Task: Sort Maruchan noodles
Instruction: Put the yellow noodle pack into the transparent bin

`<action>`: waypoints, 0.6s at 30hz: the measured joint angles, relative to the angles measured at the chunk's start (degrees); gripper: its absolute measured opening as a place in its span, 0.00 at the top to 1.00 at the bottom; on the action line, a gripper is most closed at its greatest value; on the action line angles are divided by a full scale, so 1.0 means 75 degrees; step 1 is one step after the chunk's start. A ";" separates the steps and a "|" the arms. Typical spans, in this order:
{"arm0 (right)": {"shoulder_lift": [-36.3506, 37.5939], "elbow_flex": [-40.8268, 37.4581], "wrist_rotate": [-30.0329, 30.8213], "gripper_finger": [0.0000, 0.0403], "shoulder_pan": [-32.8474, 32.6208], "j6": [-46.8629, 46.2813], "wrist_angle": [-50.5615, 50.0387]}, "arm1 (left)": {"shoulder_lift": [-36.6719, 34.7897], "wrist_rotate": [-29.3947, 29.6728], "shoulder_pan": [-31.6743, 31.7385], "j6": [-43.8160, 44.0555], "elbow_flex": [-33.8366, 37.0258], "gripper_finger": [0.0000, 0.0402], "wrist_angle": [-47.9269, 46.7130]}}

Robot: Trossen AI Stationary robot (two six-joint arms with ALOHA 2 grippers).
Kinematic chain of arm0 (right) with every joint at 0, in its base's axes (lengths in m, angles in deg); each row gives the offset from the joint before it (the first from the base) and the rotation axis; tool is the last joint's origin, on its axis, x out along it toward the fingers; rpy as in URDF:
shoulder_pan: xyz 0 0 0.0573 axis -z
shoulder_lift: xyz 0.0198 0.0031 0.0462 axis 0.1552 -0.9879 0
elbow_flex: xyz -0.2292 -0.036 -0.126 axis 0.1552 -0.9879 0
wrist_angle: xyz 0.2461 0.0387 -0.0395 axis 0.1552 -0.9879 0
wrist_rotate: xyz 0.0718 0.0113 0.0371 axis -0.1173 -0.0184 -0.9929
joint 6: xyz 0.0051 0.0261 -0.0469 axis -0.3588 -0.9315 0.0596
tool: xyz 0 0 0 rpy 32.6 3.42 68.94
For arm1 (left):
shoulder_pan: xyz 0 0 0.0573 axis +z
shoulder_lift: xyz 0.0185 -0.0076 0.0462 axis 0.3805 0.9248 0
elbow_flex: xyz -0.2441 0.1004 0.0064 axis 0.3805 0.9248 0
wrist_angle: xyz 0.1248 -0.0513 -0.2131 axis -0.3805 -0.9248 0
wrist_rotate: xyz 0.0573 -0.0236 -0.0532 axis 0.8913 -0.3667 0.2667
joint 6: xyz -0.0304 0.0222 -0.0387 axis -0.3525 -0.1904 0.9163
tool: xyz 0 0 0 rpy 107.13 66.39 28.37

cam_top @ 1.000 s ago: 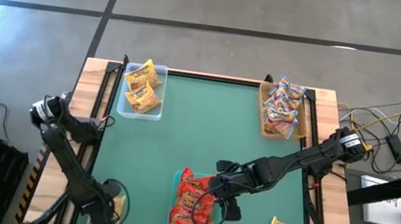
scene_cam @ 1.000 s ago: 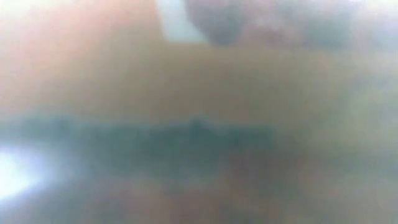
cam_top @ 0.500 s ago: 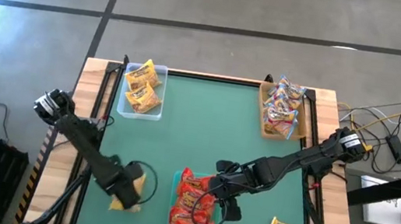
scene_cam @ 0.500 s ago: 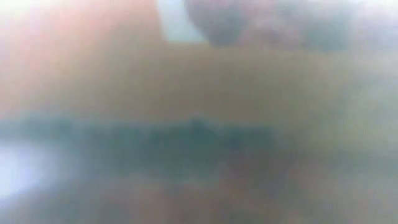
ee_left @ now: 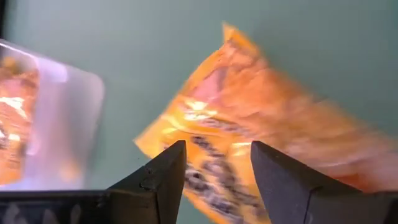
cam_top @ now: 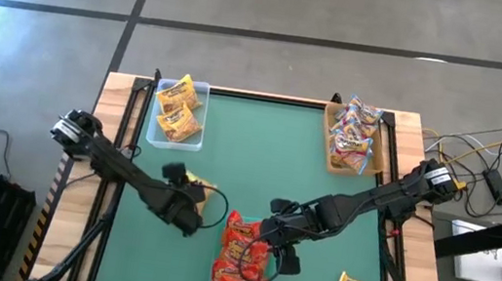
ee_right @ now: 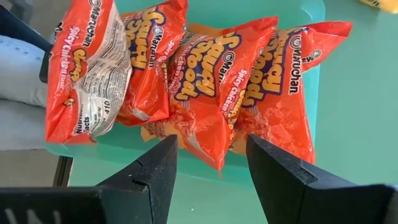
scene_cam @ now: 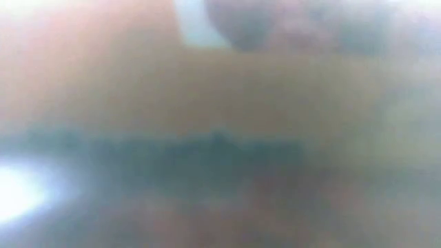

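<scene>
A light, crinkly, slippery yellow packet [ee_left: 249,124] is gripped by its edge in the left gripper [cam_top: 192,198] above the green table [cam_top: 259,152], while the right gripper [cam_top: 280,256] is held open over the red packets [ee_right: 205,74].

Beyond my grippers, grey concrete floor [cam_top: 280,2] with dark seams; cables [cam_top: 485,159] trail off my right side.

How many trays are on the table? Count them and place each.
3: clear tray, far left corner; brown tray, far right corner; green tray, near edge, middle.
</scene>
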 joint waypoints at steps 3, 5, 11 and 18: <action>0.0000 0.0000 -0.0002 0.55 0.0045 0.0162 0.0000 | -0.0141 -0.0523 -0.0124 0.0778 -0.0426 0.59 0.0008; 0.0000 0.0000 -0.0005 0.55 0.0102 0.0271 -0.0006 | -0.0223 -0.1019 -0.0186 0.1539 -0.0709 0.59 0.0111; 0.0000 0.0000 0.0009 0.55 0.0292 0.0332 -0.0089 | -0.0106 -0.2675 -0.0344 0.2494 -0.0756 0.59 0.1083; 0.0000 0.0000 0.0007 0.55 0.0364 0.0455 -0.0166 | 0.0159 -0.3030 -0.0373 0.2570 -0.0511 0.59 0.0820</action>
